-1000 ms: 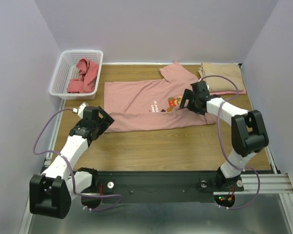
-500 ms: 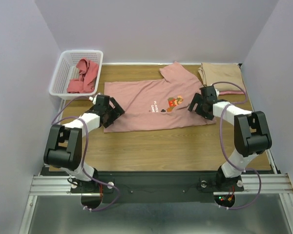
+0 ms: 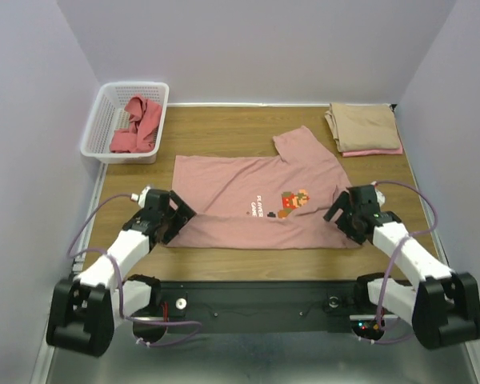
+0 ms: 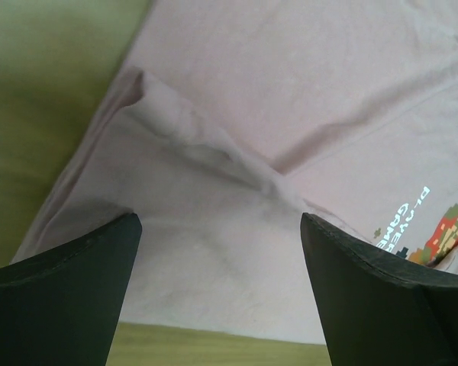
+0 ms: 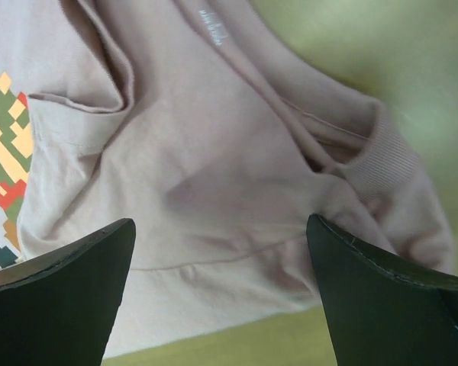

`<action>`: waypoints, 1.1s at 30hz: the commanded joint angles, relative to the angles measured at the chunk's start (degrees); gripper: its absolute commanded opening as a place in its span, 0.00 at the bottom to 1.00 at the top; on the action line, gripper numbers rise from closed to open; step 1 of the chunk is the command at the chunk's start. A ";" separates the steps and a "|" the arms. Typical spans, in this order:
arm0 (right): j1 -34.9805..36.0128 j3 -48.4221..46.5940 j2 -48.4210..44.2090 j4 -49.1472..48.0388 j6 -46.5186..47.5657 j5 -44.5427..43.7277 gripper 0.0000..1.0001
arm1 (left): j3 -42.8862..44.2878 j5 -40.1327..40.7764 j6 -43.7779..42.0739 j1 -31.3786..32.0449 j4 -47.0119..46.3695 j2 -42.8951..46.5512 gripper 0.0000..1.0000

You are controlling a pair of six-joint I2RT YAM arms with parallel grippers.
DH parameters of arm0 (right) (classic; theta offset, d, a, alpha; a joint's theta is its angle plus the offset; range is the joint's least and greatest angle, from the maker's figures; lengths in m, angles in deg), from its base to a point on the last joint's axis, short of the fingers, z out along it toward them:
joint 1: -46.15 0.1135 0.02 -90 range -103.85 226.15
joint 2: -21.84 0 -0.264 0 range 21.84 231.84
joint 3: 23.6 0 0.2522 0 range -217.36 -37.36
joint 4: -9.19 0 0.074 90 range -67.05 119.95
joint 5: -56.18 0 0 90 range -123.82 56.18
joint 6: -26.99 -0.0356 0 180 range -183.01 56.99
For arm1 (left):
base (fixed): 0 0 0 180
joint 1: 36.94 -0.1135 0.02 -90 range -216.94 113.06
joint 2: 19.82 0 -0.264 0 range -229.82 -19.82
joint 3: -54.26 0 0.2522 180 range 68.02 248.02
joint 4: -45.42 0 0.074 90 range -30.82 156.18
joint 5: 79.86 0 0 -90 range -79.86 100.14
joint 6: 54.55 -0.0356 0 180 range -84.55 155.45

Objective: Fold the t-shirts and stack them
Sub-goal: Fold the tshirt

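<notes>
A dusty pink cotton t-shirt (image 3: pixel 248 188) lies spread chest-up on the near half of the light wooden surface (image 3: pixel 240 128), its lower edge close to the near rim. Its pixel-game print (image 3: pixel 292 200) with white lettering faces us, and one short sleeve (image 3: pixel 300 144) points toward the back wall. At the shirt's near left corner we see the left hand (image 3: pixel 174 220) low over the cloth, its dark fingers (image 4: pixel 69 290) spread wide in the left wrist view, with a doubled-over, creased flap of pink fabric (image 4: pixel 214 175) lying between them. At the near right corner the right hand (image 3: pixel 342 218) sits over the shoulder, its fingers (image 5: pixel 382 297) likewise spread wide; the right wrist view shows rumpled folds and the ribbed collar (image 5: pixel 382 152) between them. We cannot tell whether either hand's fingertips press on the cloth.

In the far right corner a folded tan t-shirt (image 3: pixel 364 126) rests on the surface, with a strip of pink cloth (image 3: pixel 376 151) showing under its near edge. At the far left, a crumpled coral-red t-shirt (image 3: pixel 136 124) lies inside a white plastic lattice basket (image 3: pixel 132 86).
</notes>
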 commanded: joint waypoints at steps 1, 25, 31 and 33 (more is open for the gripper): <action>-0.49 -0.14 -9.45 11.05 -2.72 -0.59 1.00 | -1.53 3.72 4.08 0.17 15.92 12.03 0.99; 9.97 -14.91 15.49 -11.44 3.34 8.29 1.00 | 7.18 7.32 -0.04 0.26 19.18 16.00 0.99; 10.05 -15.70 18.38 -14.08 3.61 8.12 1.00 | 7.09 8.29 0.13 0.26 20.24 17.41 0.99; 9.97 -16.06 19.00 -14.52 3.70 7.24 1.00 | 7.09 8.12 0.13 0.26 20.24 17.41 0.99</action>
